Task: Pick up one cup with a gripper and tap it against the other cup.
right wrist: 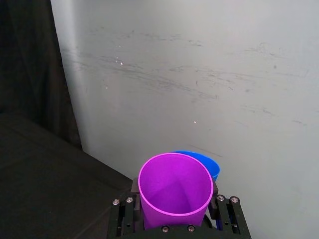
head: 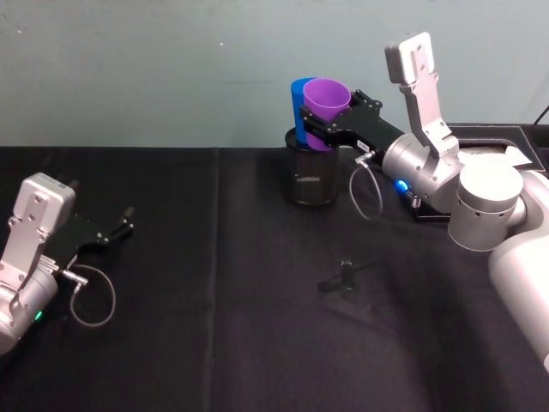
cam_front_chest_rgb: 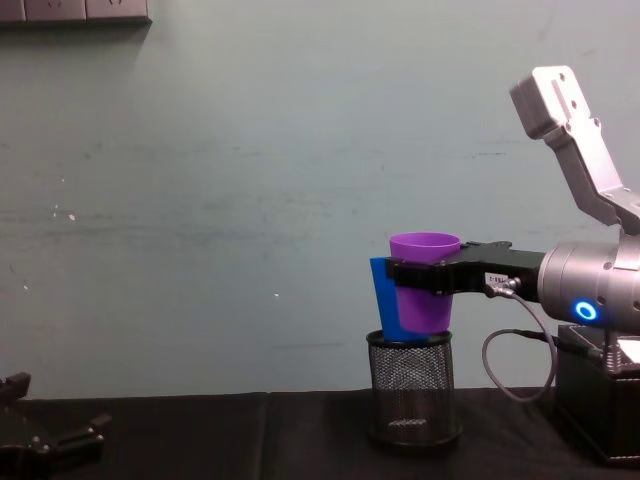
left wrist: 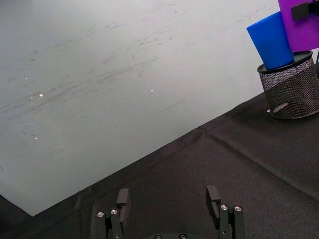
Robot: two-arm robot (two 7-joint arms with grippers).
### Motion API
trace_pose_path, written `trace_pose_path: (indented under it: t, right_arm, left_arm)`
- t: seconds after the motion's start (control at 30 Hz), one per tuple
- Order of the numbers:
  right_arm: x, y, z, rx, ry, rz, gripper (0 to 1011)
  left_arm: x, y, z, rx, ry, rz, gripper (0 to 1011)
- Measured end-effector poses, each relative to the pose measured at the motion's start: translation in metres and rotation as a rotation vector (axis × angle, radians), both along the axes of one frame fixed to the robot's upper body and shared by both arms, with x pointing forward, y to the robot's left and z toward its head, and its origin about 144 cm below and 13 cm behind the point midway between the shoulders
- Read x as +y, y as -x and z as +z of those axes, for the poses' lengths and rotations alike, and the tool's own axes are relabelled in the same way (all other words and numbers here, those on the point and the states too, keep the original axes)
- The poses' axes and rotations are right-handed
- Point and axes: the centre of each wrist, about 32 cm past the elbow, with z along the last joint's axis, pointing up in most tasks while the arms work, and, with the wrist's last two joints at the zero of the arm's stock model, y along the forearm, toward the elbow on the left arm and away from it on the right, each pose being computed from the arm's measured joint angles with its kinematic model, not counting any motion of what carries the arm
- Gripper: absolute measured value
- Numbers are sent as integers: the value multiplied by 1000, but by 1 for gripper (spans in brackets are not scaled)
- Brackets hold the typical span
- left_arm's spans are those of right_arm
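Observation:
My right gripper [head: 314, 129] is shut on the purple cup [head: 327, 101], holding it upright in the air over a black wire-mesh pen holder [head: 310, 176] at the back of the table. The blue cup [head: 298, 96] stands tilted inside that holder, right beside the purple cup on its far side. Whether the two touch I cannot tell. The right wrist view looks down into the purple cup [right wrist: 174, 191], with the blue cup's rim [right wrist: 205, 163] just behind it. From the chest, the purple cup [cam_front_chest_rgb: 425, 250] overlaps the blue cup [cam_front_chest_rgb: 380, 300]. My left gripper [head: 120, 227] rests open at the table's left.
A black cloth [head: 214, 343] covers the table, and a pale wall runs close behind the holder. A black box [head: 489, 142] sits at the back right, behind my right arm. A small black object [head: 344, 275] lies mid-table.

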Motion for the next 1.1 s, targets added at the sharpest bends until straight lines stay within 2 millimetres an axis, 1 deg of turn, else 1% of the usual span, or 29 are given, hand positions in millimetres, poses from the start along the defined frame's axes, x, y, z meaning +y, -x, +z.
trace_pose_path:
  t: [1.1]
  right_arm:
    - [0, 0, 0, 0, 0, 0, 748]
  left_arm:
    - [0, 0, 0, 0, 0, 0, 1000]
